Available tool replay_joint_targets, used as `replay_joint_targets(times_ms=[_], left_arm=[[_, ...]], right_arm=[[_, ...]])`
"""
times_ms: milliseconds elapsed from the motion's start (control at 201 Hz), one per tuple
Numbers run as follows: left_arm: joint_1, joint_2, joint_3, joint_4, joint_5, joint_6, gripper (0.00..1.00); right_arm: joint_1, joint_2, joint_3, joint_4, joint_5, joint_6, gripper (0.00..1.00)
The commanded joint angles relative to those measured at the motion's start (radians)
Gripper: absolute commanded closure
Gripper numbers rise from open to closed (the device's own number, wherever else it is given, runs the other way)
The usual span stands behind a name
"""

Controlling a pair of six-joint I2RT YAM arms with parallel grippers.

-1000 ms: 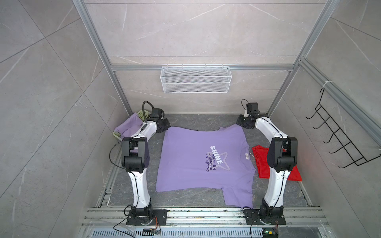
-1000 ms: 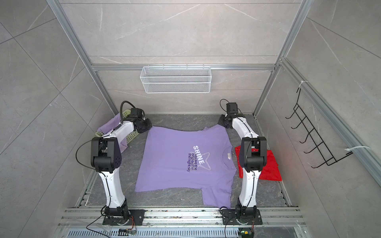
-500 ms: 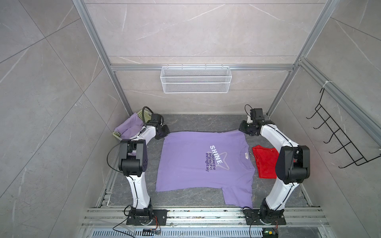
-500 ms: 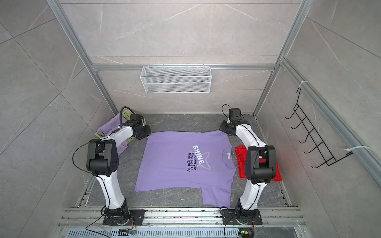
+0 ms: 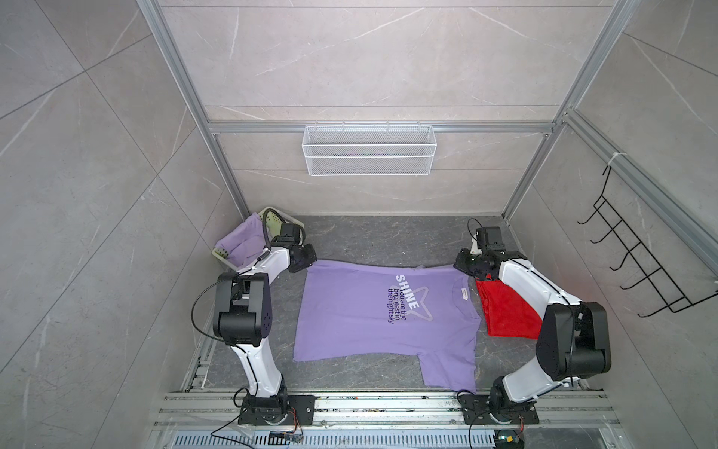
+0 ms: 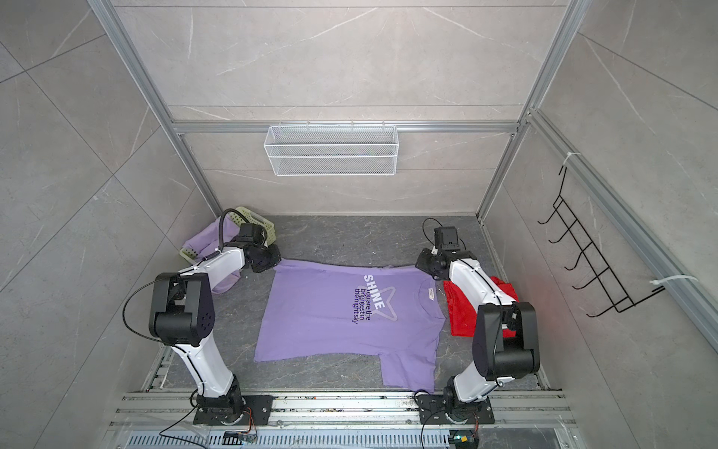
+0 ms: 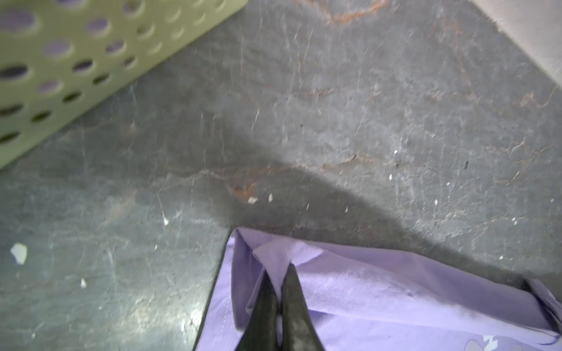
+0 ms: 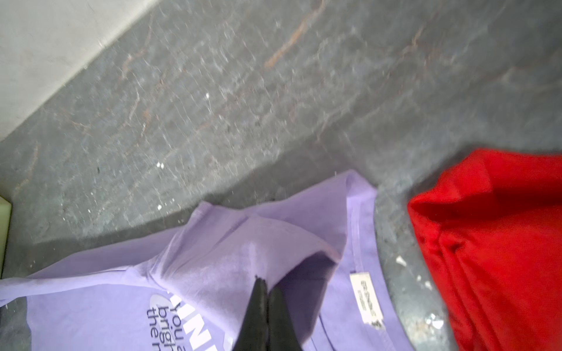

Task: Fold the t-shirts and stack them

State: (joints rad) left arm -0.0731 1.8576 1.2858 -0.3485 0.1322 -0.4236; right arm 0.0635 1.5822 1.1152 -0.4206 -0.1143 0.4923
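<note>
A lilac t-shirt (image 5: pixel 361 315) (image 6: pixel 318 318) with white "SHINE" print lies spread on the dark floor, collar to the right. My left gripper (image 5: pixel 307 265) (image 6: pixel 275 264) (image 7: pixel 279 269) is shut on a pinched fold at the shirt's far left corner. My right gripper (image 5: pixel 461 269) (image 6: pixel 422 266) (image 8: pixel 264 282) is shut on doubled-over fabric at the far shoulder, beside the collar label (image 8: pixel 366 299). Another lilac t-shirt (image 5: pixel 244 243) (image 6: pixel 202 241) lies bunched in the pale green basket (image 5: pixel 276 217) (image 6: pixel 254 215) (image 7: pixel 76 60) at the far left.
A red cloth (image 5: pixel 505 317) (image 6: pixel 462 317) (image 8: pixel 501 243) lies right of the collar, partly under my right arm. A white wire basket (image 5: pixel 369 149) hangs on the back wall. A black hook rack (image 5: pixel 637 268) hangs on the right wall. Side walls stand close to both arms.
Both grippers have come nearer, pulling the shirt's far edge with them. The far sleeve no longer sticks out, and the right arm's elbow has swung out to the right.
</note>
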Motion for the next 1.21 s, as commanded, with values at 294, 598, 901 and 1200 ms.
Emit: replay_joint_targets(times_ms=[294, 598, 901, 1200], left_arm=[[0.005, -0.089, -0.109, 0.031, -0.029, -0.026, 1.00], [0.005, -0.118, -0.113, -0.010, -0.078, 0.025, 1.00], [0.005, -0.131, -0.172, -0.013, -0.077, 0.003, 1.00], [0.004, -0.285, -0.259, 0.009, -0.136, -0.021, 0.71]], right_arm=[[0.034, -0.046, -0.131, 0.037, 0.075, 0.080, 1.00], [0.035, -0.061, -0.110, -0.013, 0.100, 0.043, 1.00], [0.035, -0.071, -0.156, -0.006, 0.105, 0.068, 1.00], [0.037, -0.114, -0.169, -0.019, 0.110, 0.066, 1.00]])
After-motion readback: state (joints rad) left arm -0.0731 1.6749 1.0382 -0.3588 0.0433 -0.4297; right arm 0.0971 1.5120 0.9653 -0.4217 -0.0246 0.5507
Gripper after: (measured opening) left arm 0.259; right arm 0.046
